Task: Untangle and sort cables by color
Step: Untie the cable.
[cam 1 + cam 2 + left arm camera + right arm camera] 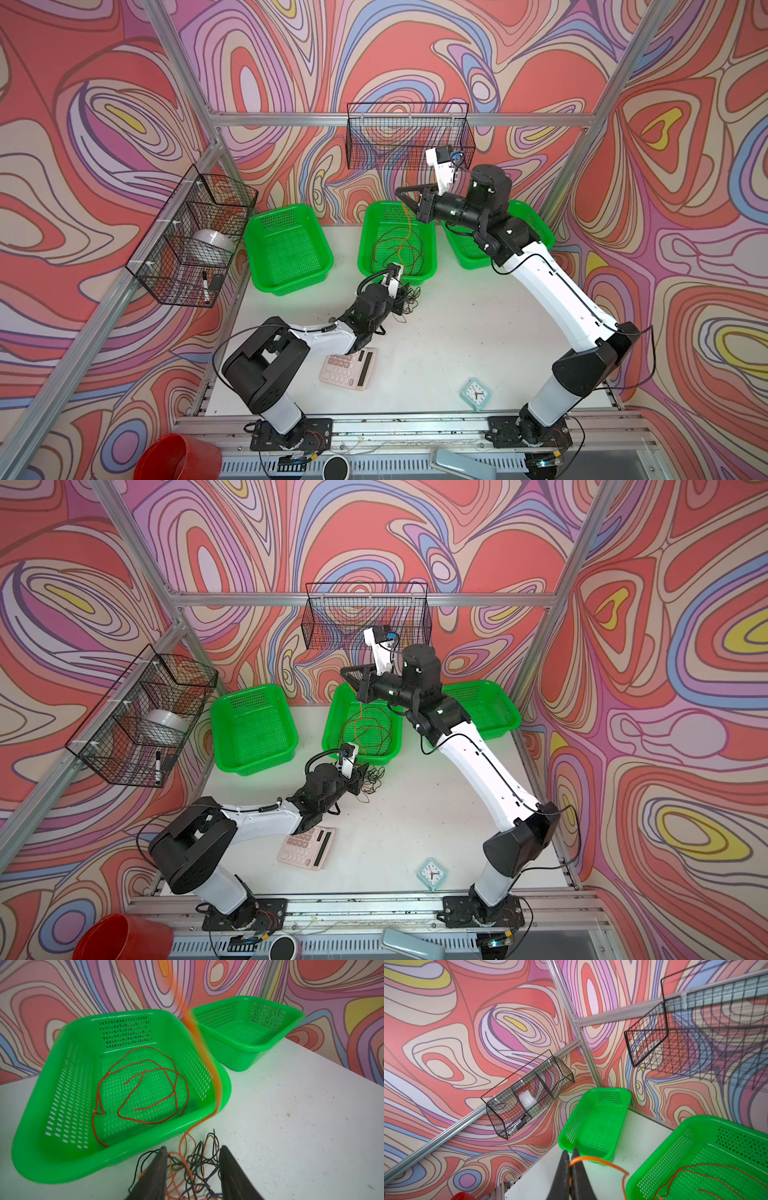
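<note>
Orange cable [600,1160] under strain: the right jaws, raised above the far rim of the middle basket [362,253], are closed on the strand. It hangs down across the basket and over its near rim into a tangle [199,1159] of orange and black cables [209,1138] lying on the table [457,332] just in front of the basket. The left jaws stand apart, over that tangle and well above the table, with nothing clamped between them as far as the wrist view shows. A red cable [145,1061] lies looped inside the basket. The likeliest trouble is the knot itself. If the left jaws close on orange as well as black strands, any lift by the right arm [540,274] would cinch the snarl tighter or pull the thin strand out of the right jaws. If they close on nothing, the whole tangle may ride up with the orange cable instead of parting. The strand also appears to bear on the basket's near rim, so a hard pull could drag or tip the light basket and disturb the red cable. Released where it hangs, the orange cable would drop in with the red, undoing the sort.
</note>
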